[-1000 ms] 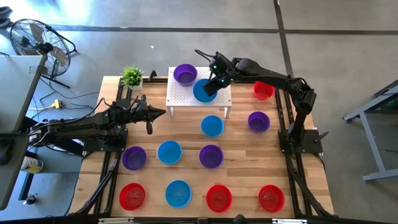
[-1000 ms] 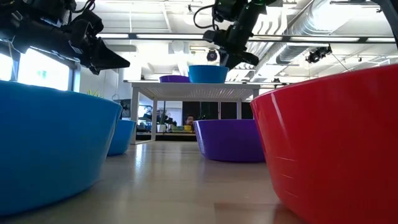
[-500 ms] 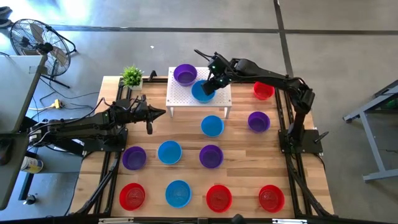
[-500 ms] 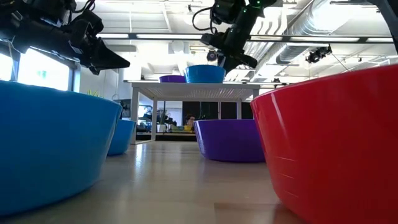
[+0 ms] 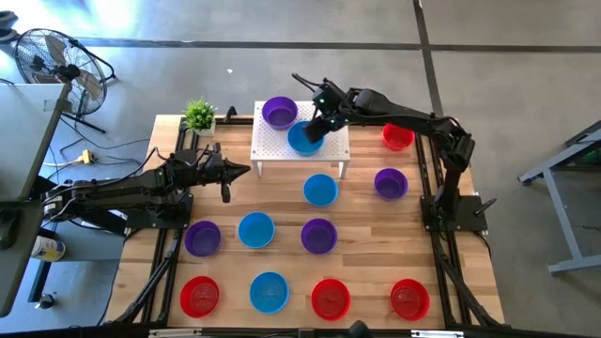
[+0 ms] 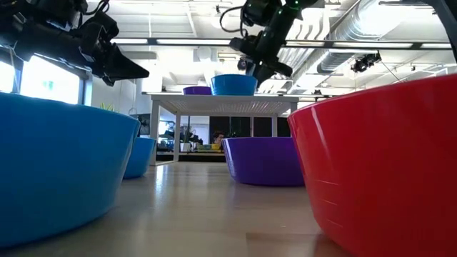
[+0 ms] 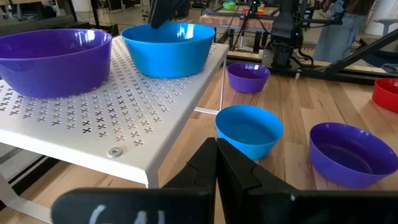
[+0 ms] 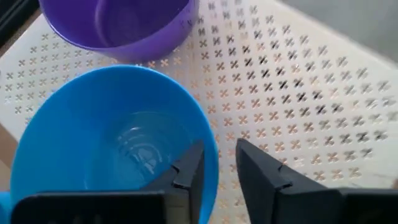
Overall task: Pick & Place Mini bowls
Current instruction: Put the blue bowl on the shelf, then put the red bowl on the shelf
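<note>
Since a second ago, blue bowl [image 5: 302,138] has shifted slightly along the white stand [image 5: 333,150] toward the purple bowl [image 5: 279,112], now just beside it. Right gripper [image 8: 217,163] straddles the blue bowl's rim, fingers [image 8: 189,168] parted narrowly, one inside, one outside, rim in the gap, no clamp visible. Left gripper [image 5: 242,170] hovers beside the stand, fingers closed, empty.
</note>
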